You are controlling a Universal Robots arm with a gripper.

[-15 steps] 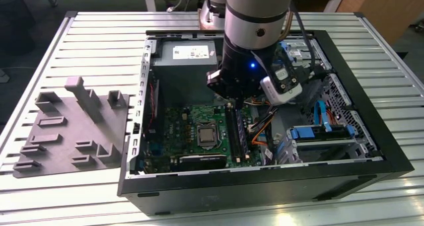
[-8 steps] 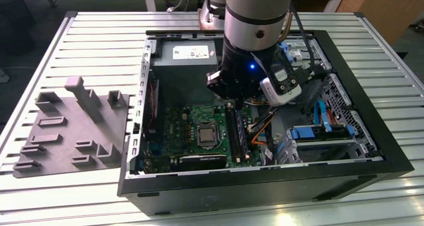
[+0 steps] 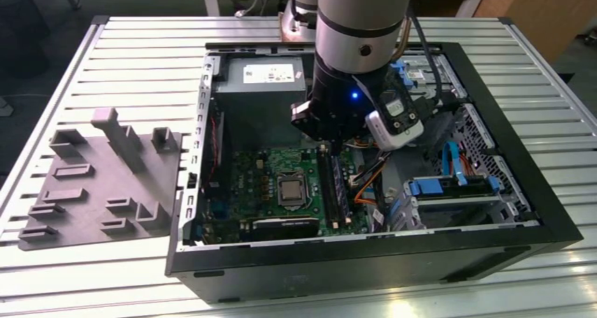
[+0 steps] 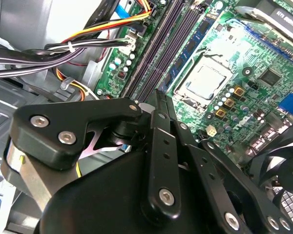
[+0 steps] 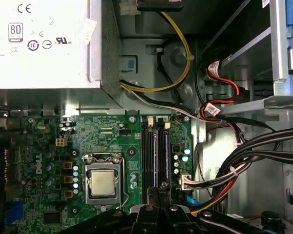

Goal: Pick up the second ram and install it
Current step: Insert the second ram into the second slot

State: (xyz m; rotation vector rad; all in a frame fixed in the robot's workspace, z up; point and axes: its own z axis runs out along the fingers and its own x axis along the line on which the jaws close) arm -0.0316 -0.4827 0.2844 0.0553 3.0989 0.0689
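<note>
Black two-finger gripper [image 3: 322,149] hangs inside the open black metal computer case [image 3: 373,251], over the green motherboard [image 3: 256,175]. Jaws pinched almost together. Can't tell whether a circuit-board stick is clamped between them. A memory stick lines up with the long black plastic memory slots [image 5: 147,161] right beneath. The slots lie just to the exterior view's right of the square silver processor [image 5: 102,183]. I judge the jaw tips at the slots; can't tell whether the stick is fully seated. Grey moulded parts tray [image 3: 103,185] lies on the slatted aluminium table [image 3: 140,52], left of the case.
</note>
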